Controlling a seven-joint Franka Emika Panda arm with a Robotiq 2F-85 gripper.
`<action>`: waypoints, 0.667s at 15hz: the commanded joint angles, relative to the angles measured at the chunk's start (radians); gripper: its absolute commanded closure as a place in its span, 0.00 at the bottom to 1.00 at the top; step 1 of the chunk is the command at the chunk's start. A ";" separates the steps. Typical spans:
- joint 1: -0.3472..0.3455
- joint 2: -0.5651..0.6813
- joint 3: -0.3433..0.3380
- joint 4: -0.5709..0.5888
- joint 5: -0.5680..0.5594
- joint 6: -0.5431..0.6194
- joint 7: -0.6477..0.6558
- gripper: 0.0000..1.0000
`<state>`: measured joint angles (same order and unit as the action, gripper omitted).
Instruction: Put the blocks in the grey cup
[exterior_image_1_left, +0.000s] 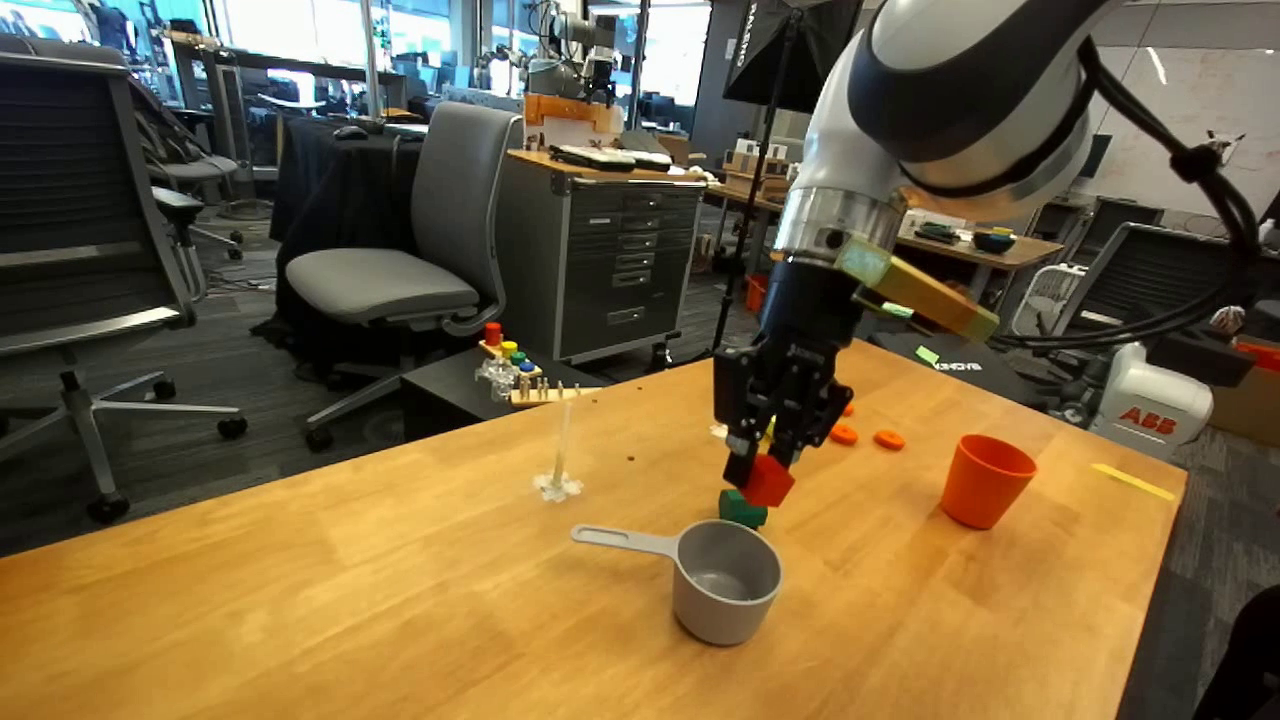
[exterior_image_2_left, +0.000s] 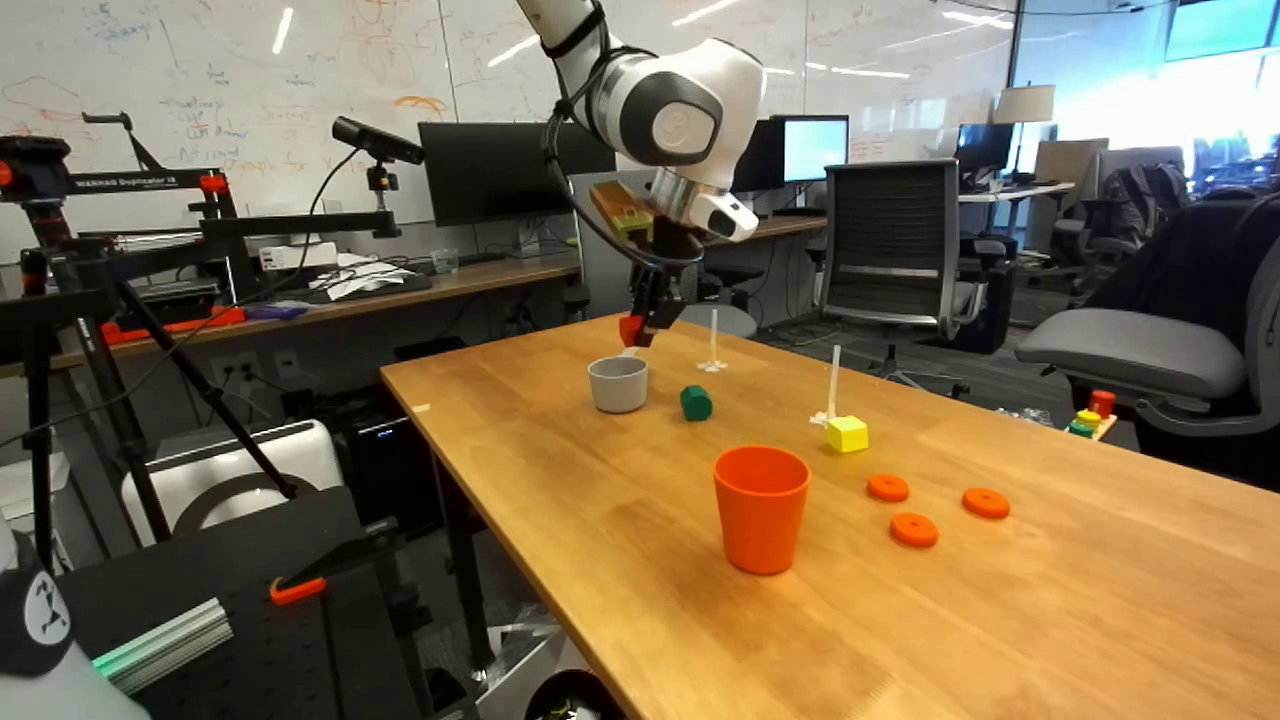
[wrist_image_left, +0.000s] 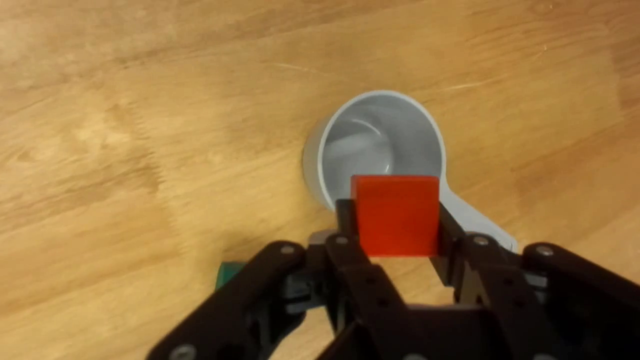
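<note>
The gripper (wrist_image_left: 396, 220) has its jaws clamped on two opposite sides of a red block (exterior_image_1_left: 768, 482), which sits at the very tips with its lower part jutting past them; gripped so, I judge, it can fall free once the jaws part. Below the jaws, and not touching the block, stands the grey cup (exterior_image_2_left: 618, 388), upright with its mouth up to take what is dropped. In the wrist view the block overlaps the cup's edge by the handle (wrist_image_left: 472, 218), yet letting go probably comes next. No block shows in the visible part of the cup. Also below, to one side of the jaws, a green block (exterior_image_2_left: 696, 403) rests on the table (exterior_image_2_left: 540, 440) near the cup, presumably waiting its turn. Farther from the jaws a yellow block (exterior_image_2_left: 848, 434) lies just beside an upright stick (exterior_image_2_left: 834, 380), likely to be fetched later. Farther out too is an orange cup (exterior_image_2_left: 762, 520), seemingly no part of this job.
</note>
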<state>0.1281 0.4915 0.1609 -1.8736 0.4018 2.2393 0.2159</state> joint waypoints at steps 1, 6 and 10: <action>0.037 0.049 0.007 0.014 0.007 0.026 0.038 0.88; 0.079 0.083 -0.007 0.024 -0.036 0.033 0.072 0.16; 0.085 0.058 -0.036 0.010 -0.085 0.043 0.105 0.00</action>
<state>0.1970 0.5736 0.1563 -1.8627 0.3592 2.2689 0.2760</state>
